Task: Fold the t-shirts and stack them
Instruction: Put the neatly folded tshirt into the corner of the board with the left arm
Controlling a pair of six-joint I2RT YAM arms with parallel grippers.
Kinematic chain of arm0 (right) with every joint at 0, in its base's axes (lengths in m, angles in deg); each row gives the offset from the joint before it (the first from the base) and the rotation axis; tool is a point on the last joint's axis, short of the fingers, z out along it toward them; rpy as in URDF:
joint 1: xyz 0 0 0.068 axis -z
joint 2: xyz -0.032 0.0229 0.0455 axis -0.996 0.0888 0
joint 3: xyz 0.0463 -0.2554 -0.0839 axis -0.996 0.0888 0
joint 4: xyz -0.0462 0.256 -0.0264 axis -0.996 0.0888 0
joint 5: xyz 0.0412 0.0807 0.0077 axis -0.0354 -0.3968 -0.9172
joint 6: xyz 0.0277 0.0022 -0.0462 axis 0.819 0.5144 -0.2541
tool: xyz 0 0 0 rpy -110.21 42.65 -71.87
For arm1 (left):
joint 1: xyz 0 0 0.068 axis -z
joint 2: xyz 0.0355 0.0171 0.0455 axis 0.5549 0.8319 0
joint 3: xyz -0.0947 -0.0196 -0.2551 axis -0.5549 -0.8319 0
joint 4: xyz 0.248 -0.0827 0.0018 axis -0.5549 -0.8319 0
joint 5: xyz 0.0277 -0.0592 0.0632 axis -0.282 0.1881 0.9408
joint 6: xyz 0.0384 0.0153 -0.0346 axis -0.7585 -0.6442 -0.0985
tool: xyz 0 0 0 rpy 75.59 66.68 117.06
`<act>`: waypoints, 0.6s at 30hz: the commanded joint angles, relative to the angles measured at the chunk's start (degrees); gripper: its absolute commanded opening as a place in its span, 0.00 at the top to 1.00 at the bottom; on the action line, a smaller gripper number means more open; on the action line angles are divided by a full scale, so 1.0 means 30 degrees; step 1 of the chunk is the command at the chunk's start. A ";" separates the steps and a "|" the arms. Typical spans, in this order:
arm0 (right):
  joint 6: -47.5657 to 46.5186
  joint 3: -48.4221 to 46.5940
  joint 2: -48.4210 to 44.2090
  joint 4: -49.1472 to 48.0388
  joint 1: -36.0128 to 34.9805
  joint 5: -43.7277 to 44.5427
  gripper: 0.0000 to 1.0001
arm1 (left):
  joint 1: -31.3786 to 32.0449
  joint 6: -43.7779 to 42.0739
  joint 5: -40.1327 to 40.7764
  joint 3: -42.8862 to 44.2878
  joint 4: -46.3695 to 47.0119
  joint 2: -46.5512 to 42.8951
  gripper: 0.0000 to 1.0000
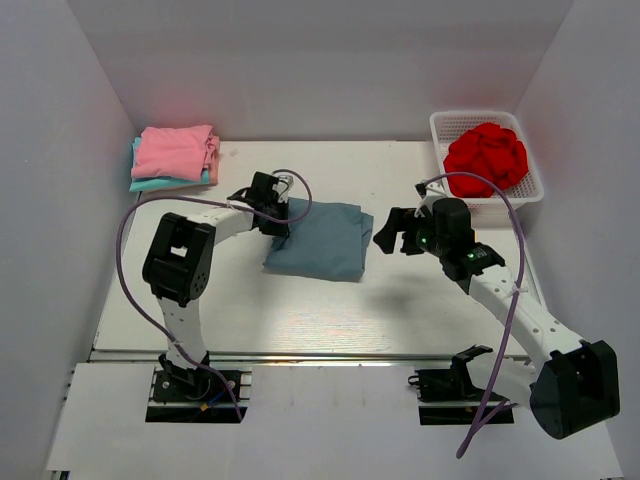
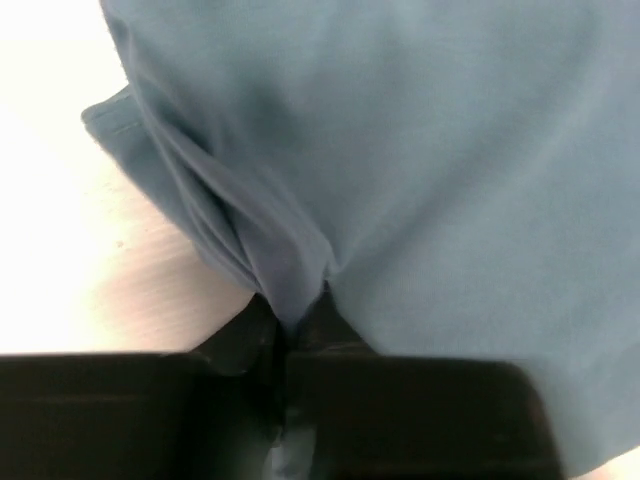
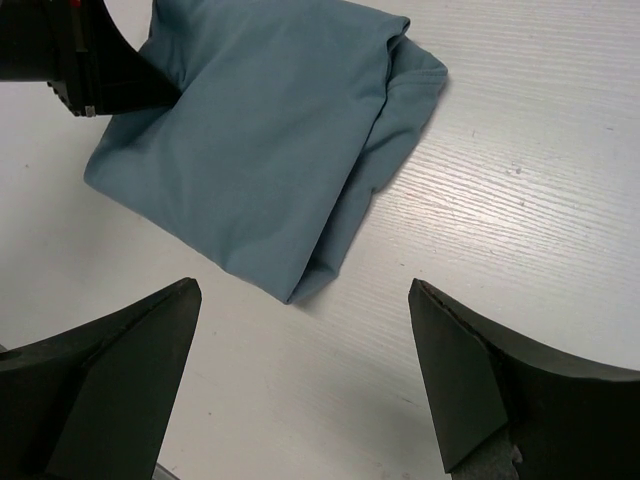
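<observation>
Overhead, the folded blue-grey t-shirt lay at the middle of the white table. The left gripper sat at its left edge, and the right gripper hung just beside its right edge, jaws spread and holding nothing. A pink t-shirt sat folded on a teal t-shirt in the far left corner, while a red t-shirt lay crumpled in a white mesh basket at the far right. From the left wrist, the black fingers were clenched on a gathered fold at the blue-grey t-shirt's edge, with cloth filling most of the view. From the right wrist, the two fingers stood wide apart over bare tabletop. The blue-grey t-shirt lay just beyond them, the left gripper pressed at its far edge.
</observation>
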 commanded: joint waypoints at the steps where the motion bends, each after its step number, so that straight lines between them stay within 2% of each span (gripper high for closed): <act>1: -0.0424 0.0131 -0.0537 -0.0004 0.0067 0.0647 0.10 | 0.0727 -0.0431 0.1424 -0.0734 -0.2106 0.1403 0.98; 6: -0.0454 0.0306 -0.0742 -0.0150 0.0038 0.1437 0.10 | 0.0729 -0.1367 0.3294 0.0698 -0.2486 0.0761 1.00; 13: -0.0513 0.0190 -0.0743 -0.0150 0.0038 0.2726 0.10 | 0.0466 -0.4031 0.5408 0.3921 -0.3306 -0.2169 1.00; 18: -0.0777 -0.0366 -0.0421 0.0113 0.0038 0.3489 0.10 | 0.0290 -0.5908 0.8074 0.5853 -0.3660 -0.3224 1.00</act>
